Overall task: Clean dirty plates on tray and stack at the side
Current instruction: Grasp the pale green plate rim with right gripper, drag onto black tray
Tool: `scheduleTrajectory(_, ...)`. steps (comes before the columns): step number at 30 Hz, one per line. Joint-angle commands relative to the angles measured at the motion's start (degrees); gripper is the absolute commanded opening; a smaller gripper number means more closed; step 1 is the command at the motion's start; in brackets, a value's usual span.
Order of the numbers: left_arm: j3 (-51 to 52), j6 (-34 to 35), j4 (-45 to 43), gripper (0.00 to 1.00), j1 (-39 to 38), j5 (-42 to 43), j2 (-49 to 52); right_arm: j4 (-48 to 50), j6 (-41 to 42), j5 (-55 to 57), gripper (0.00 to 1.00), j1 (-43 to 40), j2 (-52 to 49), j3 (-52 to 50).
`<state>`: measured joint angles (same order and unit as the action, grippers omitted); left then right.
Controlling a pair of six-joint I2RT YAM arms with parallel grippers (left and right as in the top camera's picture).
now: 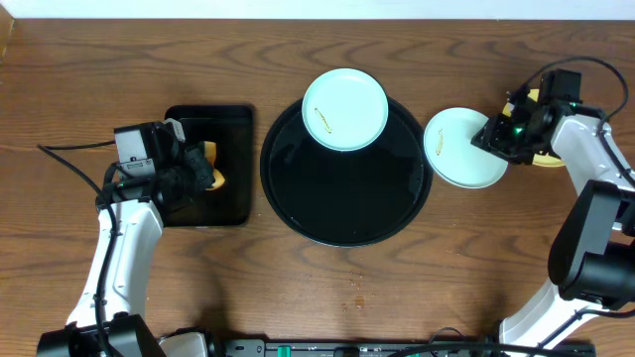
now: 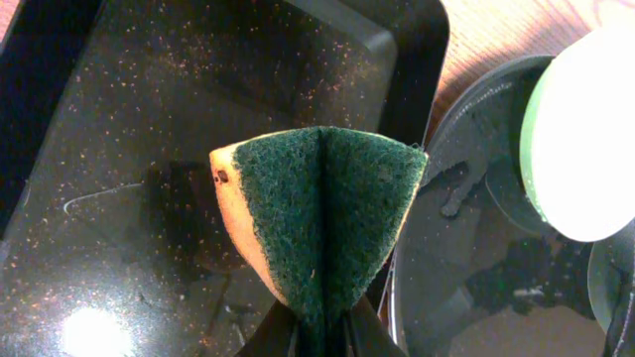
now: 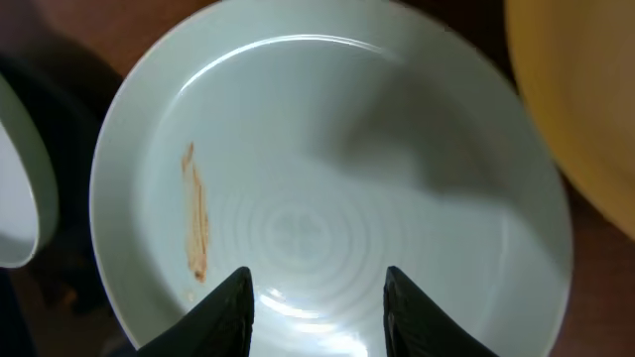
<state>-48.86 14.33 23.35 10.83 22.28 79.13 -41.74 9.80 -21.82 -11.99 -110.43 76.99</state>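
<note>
Left gripper [image 2: 322, 332] clamped a green scouring sponge [image 2: 317, 218] above the rectangular tray [image 2: 119, 149]; right gripper [image 3: 317, 307] jaws stood apart over a brown-smeared pale blue plate [image 3: 327, 178] right of the round tray [image 1: 347, 213].

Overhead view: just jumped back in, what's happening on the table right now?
The left gripper is shut on a folded green-and-yellow scrubbing sponge, held above the small rectangular black tray. The right gripper, jaws apart, hovers over a pale blue round plastic plate lying on the table right of the large round black tray; its brownish smear is visible. A pale yellow plate lies just beyond it. Another pale blue plate, also smeared, sits at the round tray's far edge.
</note>
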Motion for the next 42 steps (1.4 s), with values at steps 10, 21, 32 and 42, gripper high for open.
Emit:
scheduleTrajectory(10, 0.0, -1.64, -0.28, 0.08, 0.24, -0.55, 0.31, -6.08, 0.0, 15.58, 0.38, -1.97, 1.55, 0.55)
scheduleTrajectory(21, 0.0, -1.64, -0.24, 0.08, 0.24, -0.52, 0.31, 4.31, 0.44, 15.56, 0.32, -1.97, 1.55, -7.58)
scheduleTrajectory(32, 0.0, -1.64, -0.24, 0.08, 0.24, -0.52, 0.31, 7.69, 0.44, 14.12, 0.01, -1.75, 1.79, -9.75)
scheduleTrajectory(42, 0.0, -1.64, -0.26, 0.08, 0.24, -0.52, 0.31, 2.1, 0.2, 6.71, 0.01, 7.15, 14.14, -5.01)
